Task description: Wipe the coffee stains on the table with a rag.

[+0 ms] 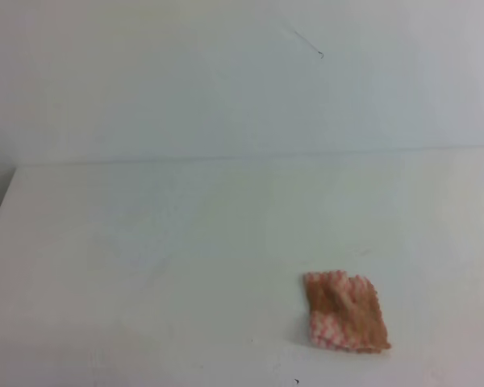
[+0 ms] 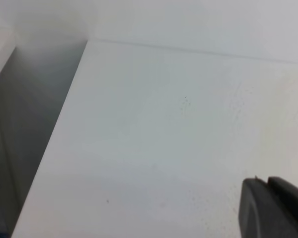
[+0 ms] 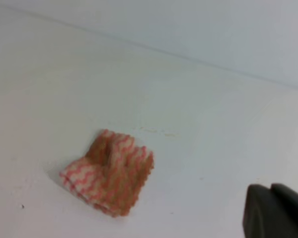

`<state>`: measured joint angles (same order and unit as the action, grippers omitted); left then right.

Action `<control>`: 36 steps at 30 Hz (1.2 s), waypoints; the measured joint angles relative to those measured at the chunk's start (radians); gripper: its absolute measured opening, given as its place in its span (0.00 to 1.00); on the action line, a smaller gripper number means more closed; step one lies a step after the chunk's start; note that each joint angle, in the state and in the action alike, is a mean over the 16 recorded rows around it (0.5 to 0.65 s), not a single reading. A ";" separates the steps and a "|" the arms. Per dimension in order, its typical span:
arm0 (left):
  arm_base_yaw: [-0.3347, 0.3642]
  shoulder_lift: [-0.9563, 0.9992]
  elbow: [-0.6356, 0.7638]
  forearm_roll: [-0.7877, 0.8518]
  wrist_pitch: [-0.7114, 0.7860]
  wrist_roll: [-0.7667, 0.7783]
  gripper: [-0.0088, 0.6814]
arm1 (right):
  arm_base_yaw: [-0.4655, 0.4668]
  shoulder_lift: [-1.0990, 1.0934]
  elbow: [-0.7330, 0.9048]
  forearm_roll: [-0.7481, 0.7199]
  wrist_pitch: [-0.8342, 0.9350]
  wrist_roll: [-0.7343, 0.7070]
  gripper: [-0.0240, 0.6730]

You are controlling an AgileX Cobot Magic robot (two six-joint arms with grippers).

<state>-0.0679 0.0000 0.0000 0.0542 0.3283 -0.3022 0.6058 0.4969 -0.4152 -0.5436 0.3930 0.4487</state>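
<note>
One rag [image 1: 345,312] lies crumpled at your five o'clock on the table [image 1: 145,266] (tan-stained checks), your right gripper [image 3: 270,210] fingers pressed together, holding nothing, near the rag, left gripper [image 2: 268,206] likewise closed and empty, faint brownish smear [image 3: 156,131] just beyond the rag.

Left gripper [image 2: 275,208] cut off at lower right corner of left wrist view, only dark finger stubs showing. Right gripper [image 3: 278,210] likewise cropped in right wrist view. Both arms outside exterior high view. All views soft, blurred.
</note>
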 joint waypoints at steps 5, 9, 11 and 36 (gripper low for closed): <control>0.000 0.000 0.000 0.000 0.000 0.000 0.01 | 0.000 -0.070 0.062 -0.002 0.006 0.008 0.03; 0.000 0.000 0.000 0.000 0.000 0.000 0.01 | 0.000 -0.092 0.075 -0.007 0.012 0.006 0.03; 0.000 0.000 0.000 0.000 0.000 0.000 0.01 | 0.000 -0.095 0.076 -0.008 0.014 0.004 0.03; 0.000 -0.003 0.005 0.000 -0.002 0.000 0.01 | -0.175 -0.259 0.161 0.016 0.009 0.003 0.03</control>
<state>-0.0679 -0.0035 0.0054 0.0541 0.3263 -0.3021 0.4308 0.2379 -0.2544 -0.5279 0.4015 0.4514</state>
